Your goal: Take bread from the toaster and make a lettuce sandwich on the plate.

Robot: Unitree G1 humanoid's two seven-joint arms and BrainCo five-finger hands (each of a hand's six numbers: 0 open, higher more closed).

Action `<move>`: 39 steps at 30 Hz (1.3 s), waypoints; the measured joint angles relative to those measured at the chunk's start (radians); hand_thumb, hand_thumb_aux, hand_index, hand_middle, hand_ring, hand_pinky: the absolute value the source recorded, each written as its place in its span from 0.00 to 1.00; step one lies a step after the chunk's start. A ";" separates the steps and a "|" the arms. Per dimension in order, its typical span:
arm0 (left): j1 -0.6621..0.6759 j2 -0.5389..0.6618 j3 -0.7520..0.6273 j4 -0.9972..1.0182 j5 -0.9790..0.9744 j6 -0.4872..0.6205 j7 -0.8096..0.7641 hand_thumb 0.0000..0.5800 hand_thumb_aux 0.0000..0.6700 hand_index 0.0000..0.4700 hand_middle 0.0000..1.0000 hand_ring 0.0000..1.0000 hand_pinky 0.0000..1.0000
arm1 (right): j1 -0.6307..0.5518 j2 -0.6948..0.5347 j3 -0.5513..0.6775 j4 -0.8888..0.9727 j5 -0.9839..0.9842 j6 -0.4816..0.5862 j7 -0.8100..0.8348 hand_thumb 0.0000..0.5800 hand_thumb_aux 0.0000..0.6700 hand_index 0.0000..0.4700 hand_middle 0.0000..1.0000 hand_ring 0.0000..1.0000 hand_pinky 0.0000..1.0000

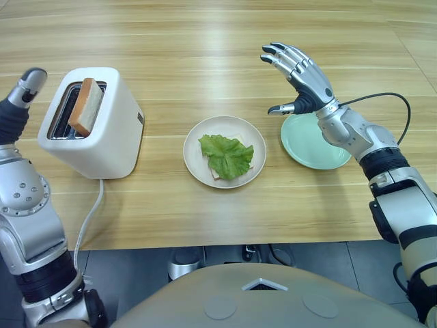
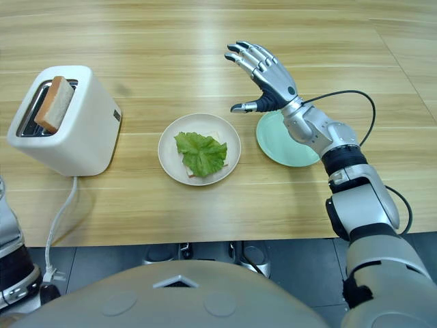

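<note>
- The right hand (image 1: 305,76) was raised with its palm turned toward the robot's left, and it held nothing.
- Its fingers (image 1: 283,56) were stretched out and slightly fanned, pointing forward and leftward away from the wrist. The thumb (image 1: 283,108) jutted out sideways below them, well clear of them.
- The right wrist (image 1: 332,116) sat just behind the hand. The right forearm (image 1: 372,147) ran back from it toward the robot's right side.
- The left hand (image 1: 29,83) was lifted at the far left, above the upright left forearm (image 1: 12,121). Its pose could not be made out.
</note>
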 measured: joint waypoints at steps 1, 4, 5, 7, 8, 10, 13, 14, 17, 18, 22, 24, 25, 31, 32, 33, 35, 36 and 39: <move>0.005 0.010 -0.031 0.072 0.031 0.018 0.000 0.00 0.00 0.00 0.00 0.00 0.00 | 0.000 -0.001 -0.004 -0.006 0.001 0.000 0.000 0.00 0.00 0.00 0.00 0.00 0.00; 0.002 0.007 -0.121 0.210 0.041 0.022 -0.011 0.00 0.00 0.00 0.00 0.00 0.00 | 0.000 -0.001 -0.011 -0.009 0.001 0.000 0.000 0.00 0.00 0.00 0.00 0.00 0.00; -0.009 0.007 -0.149 0.245 0.039 0.018 -0.010 0.00 0.00 0.00 0.00 0.00 0.00 | 0.001 -0.001 -0.012 -0.009 0.000 0.000 0.000 0.00 0.00 0.00 0.00 0.00 0.00; -0.032 0.010 -0.182 0.286 0.035 0.011 -0.004 0.00 0.00 0.00 0.00 0.00 0.00 | 0.003 -0.002 -0.013 -0.011 -0.001 0.000 0.000 0.00 0.00 0.00 0.00 0.00 0.00; -0.049 0.020 -0.193 0.302 0.029 0.006 -0.003 0.00 0.00 0.00 0.00 0.00 0.00 | 0.004 -0.002 -0.013 -0.011 -0.001 0.000 0.000 0.00 0.00 0.00 0.00 0.00 0.00; -0.059 0.024 -0.204 0.311 0.015 -0.005 -0.002 0.00 0.00 0.00 0.00 0.00 0.00 | 0.006 -0.002 -0.014 -0.012 -0.001 0.001 0.000 0.00 0.00 0.00 0.00 0.00 0.00; -0.072 0.026 -0.216 0.326 0.004 -0.014 -0.002 0.00 0.00 0.00 0.00 0.00 0.00 | 0.007 -0.002 -0.014 -0.012 -0.002 0.001 0.000 0.00 0.00 0.00 0.00 0.00 0.00; -0.076 0.027 -0.222 0.328 -0.002 -0.015 -0.002 0.00 0.00 0.00 0.00 0.00 0.00 | 0.007 -0.002 -0.014 -0.012 -0.002 0.001 0.000 0.00 0.00 0.00 0.00 0.00 0.00; -0.082 0.031 -0.233 0.331 -0.006 -0.017 0.000 0.22 0.12 0.12 0.00 0.00 0.00 | 0.007 -0.002 -0.014 -0.012 -0.003 0.001 0.000 0.00 0.00 0.00 0.00 0.00 0.00; -0.082 0.033 -0.235 0.331 -0.007 -0.017 0.001 0.77 0.52 0.51 0.00 0.00 0.00 | 0.007 -0.002 -0.014 -0.012 -0.003 0.001 0.000 0.00 0.00 0.00 0.00 0.00 0.00; -0.082 0.035 -0.241 0.331 -0.013 -0.016 0.007 1.00 1.00 0.98 0.00 0.00 0.00 | 0.007 -0.002 -0.014 -0.012 -0.004 0.001 0.000 0.00 0.00 0.00 0.00 0.00 0.00; -0.082 0.035 -0.248 0.329 -0.015 -0.017 0.009 1.00 1.00 0.98 0.00 0.00 0.00 | 0.007 -0.002 -0.014 -0.012 -0.004 0.001 0.000 0.00 0.00 0.00 0.00 0.00 0.00; -0.084 0.035 -0.252 0.329 -0.017 -0.017 0.011 1.00 1.00 0.98 0.00 0.00 0.00 | 0.007 -0.002 -0.014 -0.012 -0.005 0.001 0.000 0.00 0.00 0.00 0.00 0.00 0.00; -0.085 0.035 -0.262 0.330 -0.020 -0.009 0.021 1.00 1.00 0.98 0.00 0.00 0.00 | 0.008 -0.002 -0.014 -0.009 -0.007 0.001 0.000 0.00 0.00 0.00 0.00 0.00 0.00; -0.085 0.035 -0.265 0.330 -0.020 -0.008 0.022 1.00 1.00 0.98 0.00 0.00 0.00 | 0.009 -0.002 -0.014 -0.007 -0.007 0.001 0.000 0.00 0.00 0.00 0.00 0.00 0.00; -0.085 0.035 -0.266 0.330 -0.020 -0.007 0.026 1.00 1.00 0.98 0.00 0.00 0.00 | 0.012 -0.001 -0.014 -0.005 -0.007 0.001 0.000 0.00 0.00 0.00 0.00 0.00 0.00; -0.085 0.035 -0.268 0.330 -0.019 -0.005 0.031 1.00 1.00 0.98 0.00 0.00 0.00 | 0.017 0.001 -0.014 -0.003 -0.008 0.002 0.000 0.00 0.00 0.00 0.00 0.00 0.00; -0.084 0.035 -0.268 0.330 -0.019 -0.004 0.033 1.00 1.00 0.98 0.00 0.00 0.00 | 0.019 0.002 -0.014 -0.003 -0.008 0.002 0.000 0.00 0.00 0.00 0.00 0.00 0.00; -0.084 0.035 -0.268 0.329 -0.018 -0.003 0.040 1.00 1.00 0.98 0.00 0.00 0.00 | 0.023 0.006 -0.014 -0.001 -0.008 0.002 0.000 0.00 0.00 0.00 0.00 0.00 0.00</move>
